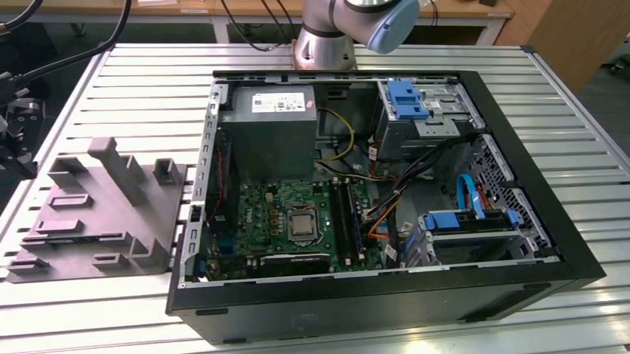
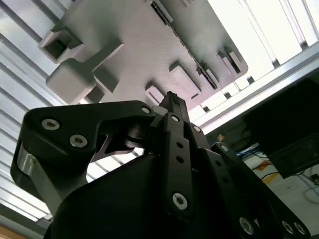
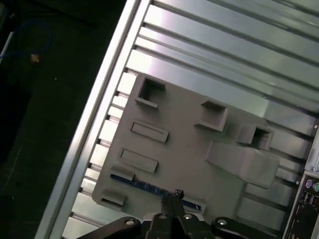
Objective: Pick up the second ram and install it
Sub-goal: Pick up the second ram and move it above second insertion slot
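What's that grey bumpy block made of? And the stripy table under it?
The grey block looks like dull plastic, maybe printed: it is one even grey all over, has no shine, and has pockets shaped into it. The table looks like bare metal, probably aluminium: its silvery slats gleam in the light.
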